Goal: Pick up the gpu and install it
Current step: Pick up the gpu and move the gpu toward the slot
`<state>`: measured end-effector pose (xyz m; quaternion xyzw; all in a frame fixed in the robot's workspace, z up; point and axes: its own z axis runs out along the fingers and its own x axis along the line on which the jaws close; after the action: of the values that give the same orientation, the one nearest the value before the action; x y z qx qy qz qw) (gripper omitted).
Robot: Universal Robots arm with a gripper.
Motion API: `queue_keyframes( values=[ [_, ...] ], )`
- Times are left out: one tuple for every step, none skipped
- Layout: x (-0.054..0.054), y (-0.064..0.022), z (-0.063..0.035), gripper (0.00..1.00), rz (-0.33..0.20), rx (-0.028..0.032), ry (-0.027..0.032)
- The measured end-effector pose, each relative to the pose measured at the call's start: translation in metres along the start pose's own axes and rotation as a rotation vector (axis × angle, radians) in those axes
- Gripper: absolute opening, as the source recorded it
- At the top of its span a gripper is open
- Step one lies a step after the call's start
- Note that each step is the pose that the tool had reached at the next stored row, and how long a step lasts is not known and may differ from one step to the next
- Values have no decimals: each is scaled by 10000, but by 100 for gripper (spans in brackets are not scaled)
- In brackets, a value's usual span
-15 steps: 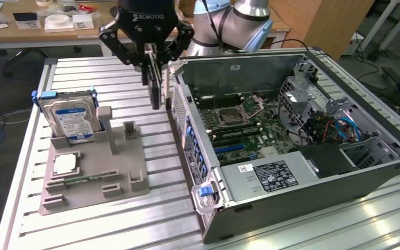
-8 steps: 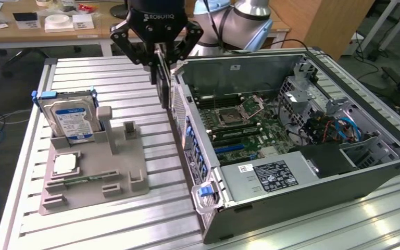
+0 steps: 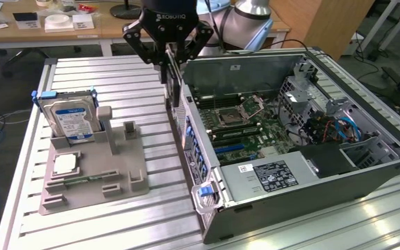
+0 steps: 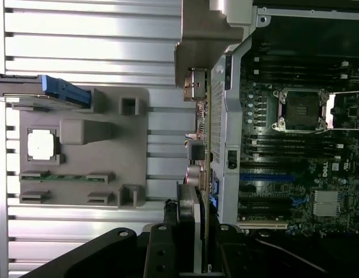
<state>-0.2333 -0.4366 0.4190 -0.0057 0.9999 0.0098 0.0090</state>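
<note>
My gripper (image 3: 172, 63) hangs over the left rear wall of the open computer case (image 3: 283, 182) and is shut on the gpu (image 3: 175, 88). The gpu is a thin dark card held edge-on and upright, its lower end just above the wall's rim. In the wrist view the gpu (image 4: 191, 217) runs out from between the black fingers (image 4: 162, 249), and its silver bracket end lies along the case's rear panel (image 4: 217, 133). Inside the case lies the motherboard (image 3: 238, 122) with its socket and slots; the blue slot (image 4: 266, 176) sits beside the card.
A grey fixture (image 3: 96, 172) stands on the ribbed aluminium table (image 3: 116, 73), on the exterior view's left. It holds a hard drive (image 3: 71, 120) with a blue-white label, a square chip (image 3: 64, 164) and a memory stick (image 3: 82, 179). Desks and cables lie beyond the table.
</note>
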Motion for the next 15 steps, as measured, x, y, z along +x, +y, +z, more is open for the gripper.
queue_keyframes(
  values=[
    [-22, 0, 1, 28, 1, 0, 0],
    [-45, -1, 2, 28, 0, -1, 0],
    [-68, -1, 3, 28, 1, 0, -1],
    [-94, -1, 3, 28, 1, 0, 0],
    [-122, -2, 4, 28, 0, 0, 0],
    [-156, -2, 5, 28, -1, 0, -1],
    [-187, -3, 6, 28, -3, -1, -1],
    [-252, -3, 7, 28, -2, -1, -1],
    [-286, -3, 8, 28, -2, 0, 0],
    [-321, -4, 8, 28, -4, 0, 0],
    [-360, -4, 9, 28, -7, 0, 0],
    [-400, -5, 10, 28, -9, 0, 0],
    [-436, -5, 11, 28, -9, 0, 0],
    [-473, -6, 12, 28, -11, -1, -1],
    [-510, -6, 13, 28, -13, -1, -1]
  ],
)
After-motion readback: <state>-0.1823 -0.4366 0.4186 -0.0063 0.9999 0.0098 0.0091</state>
